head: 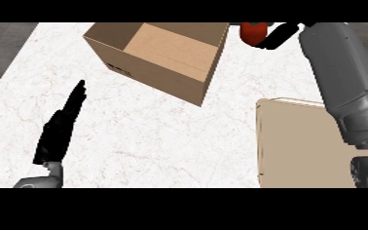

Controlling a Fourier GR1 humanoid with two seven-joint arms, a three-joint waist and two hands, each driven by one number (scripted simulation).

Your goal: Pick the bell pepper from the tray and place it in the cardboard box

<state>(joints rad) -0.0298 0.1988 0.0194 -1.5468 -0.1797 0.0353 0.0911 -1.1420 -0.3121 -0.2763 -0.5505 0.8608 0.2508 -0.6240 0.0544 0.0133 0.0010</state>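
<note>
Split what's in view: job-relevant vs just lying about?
Job-relevant:
- bell pepper, red, held in the right hand beside the box's right rim
- cardboard box, open, nothing visible inside
- tray, tan, lower right, partly hidden by the right forearm

Not in play:
- left hand, open, fingers straight, resting at lower left
- counter, white marble; no stray items on it

A white marble-look counter (pixel 165 141) fills nearly the whole view — pale stone with faint brownish veins wandering across it, evenly lit with no strong glare. Up in the top left corner the counter's edge cuts diagonally, and beyond it sits a strip of darker grey surface (pixel 16 39) — whether that is floor or wall cannot be told. Soft shadows lie on the stone, nothing harsh, and no window or lamp shows anywhere.
</note>
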